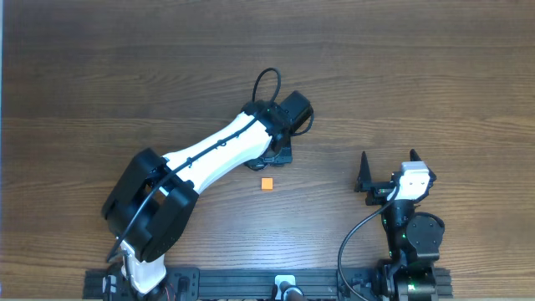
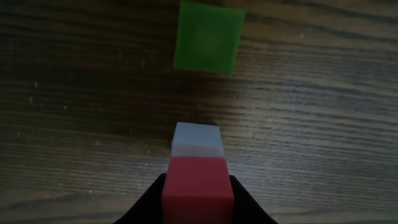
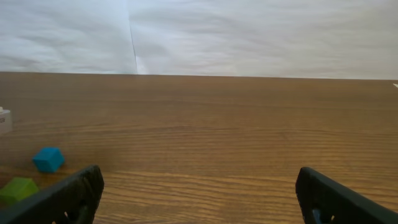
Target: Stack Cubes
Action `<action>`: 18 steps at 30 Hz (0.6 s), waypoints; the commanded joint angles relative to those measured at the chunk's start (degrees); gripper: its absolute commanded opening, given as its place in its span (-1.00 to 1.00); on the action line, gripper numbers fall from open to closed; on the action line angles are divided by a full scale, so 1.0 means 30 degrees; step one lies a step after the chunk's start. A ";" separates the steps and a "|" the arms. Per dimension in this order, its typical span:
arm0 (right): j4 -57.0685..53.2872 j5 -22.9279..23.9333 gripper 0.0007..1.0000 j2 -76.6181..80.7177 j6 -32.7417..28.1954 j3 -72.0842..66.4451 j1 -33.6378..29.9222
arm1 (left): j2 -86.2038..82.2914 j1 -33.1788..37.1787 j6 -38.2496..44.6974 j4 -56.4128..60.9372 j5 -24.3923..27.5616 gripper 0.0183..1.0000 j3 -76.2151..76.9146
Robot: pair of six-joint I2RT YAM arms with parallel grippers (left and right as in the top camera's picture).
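Note:
In the left wrist view my left gripper [image 2: 198, 193] is shut on a red cube [image 2: 198, 184]. Just beyond and beneath the red cube sits a pale grey-white cube [image 2: 198, 138]; whether the two touch I cannot tell. A green cube [image 2: 208, 37] lies farther off on the wood. From above, the left gripper [image 1: 277, 155] is at the table's middle, with a small orange cube [image 1: 267, 184] just in front of it. My right gripper [image 1: 387, 174] stands open near its base, holding nothing. Its wrist view shows a blue cube [image 3: 48, 158] and a green cube [image 3: 18, 188] off to one side.
The wooden table [image 1: 418, 67] stretches bare to the back and the right. A white wall [image 3: 249, 37] rises behind the table's far edge. A small pale object [image 3: 3, 120] sits at the edge of the right wrist view.

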 commanded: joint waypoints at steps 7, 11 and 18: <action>0.0044 -0.0211 0.99 -0.0197 0.0044 -0.0146 0.0124 | 0.0357 0.0095 0.0277 0.0299 0.0051 -0.77 -0.0466; 0.0044 -0.0211 0.99 -0.0197 0.0044 -0.0146 0.0124 | 0.0357 0.0102 0.0277 0.0299 0.0044 -0.76 -0.0474; 0.0044 -0.0211 0.98 -0.0197 0.0044 -0.0146 0.0124 | 0.0357 0.0124 0.0270 0.0299 -0.0029 -0.76 -0.0474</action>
